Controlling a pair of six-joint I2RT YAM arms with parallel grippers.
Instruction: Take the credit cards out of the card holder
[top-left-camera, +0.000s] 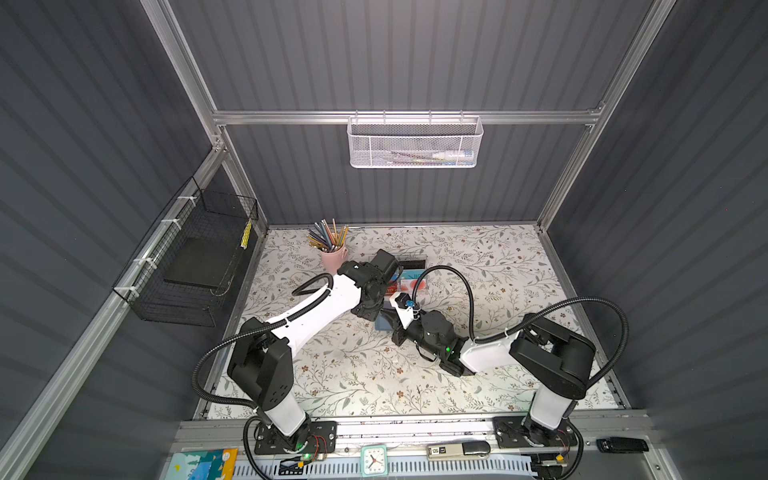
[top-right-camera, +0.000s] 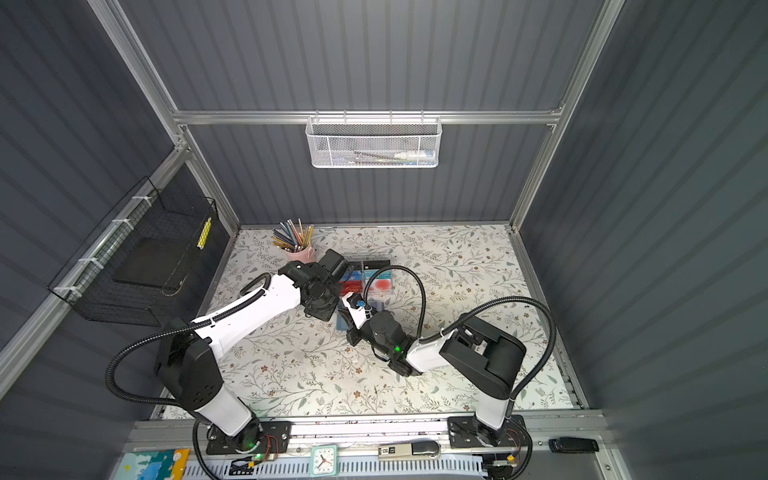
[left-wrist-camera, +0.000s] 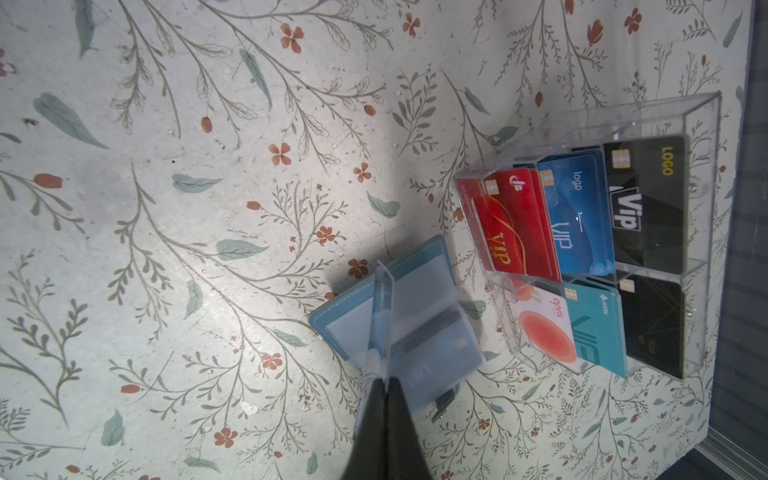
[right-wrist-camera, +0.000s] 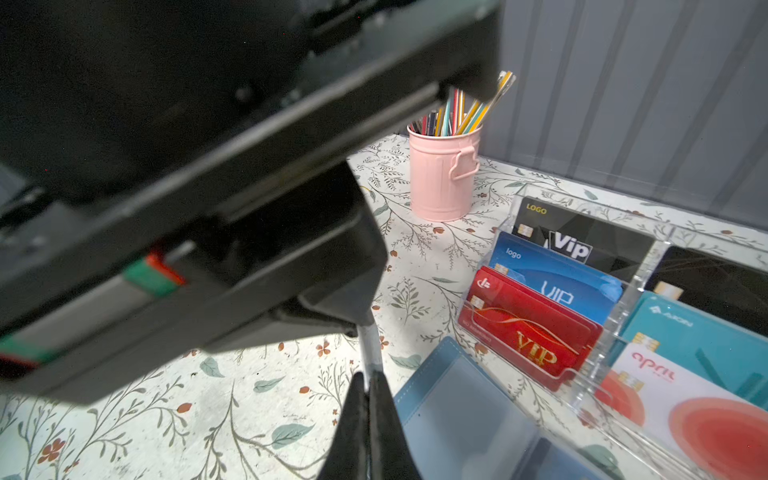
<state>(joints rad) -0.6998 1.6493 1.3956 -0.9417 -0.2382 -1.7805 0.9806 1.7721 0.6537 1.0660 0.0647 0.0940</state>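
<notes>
Left wrist view: dim card (left-wrist-camera: 436, 336), perhaps blue, inside card holder (left-wrist-camera: 419, 286) sleeve.

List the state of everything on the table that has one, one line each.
card holder, open, lying on the table.
clear sleeve, raised upright out of the holder.
left gripper, shut on the clear sleeve.
right gripper, shut, tips at the sleeve's edge.
blue card, inside a holder sleeve.
white card, out, standing in the acrylic rack.
pencil cup, upright, full.
</notes>
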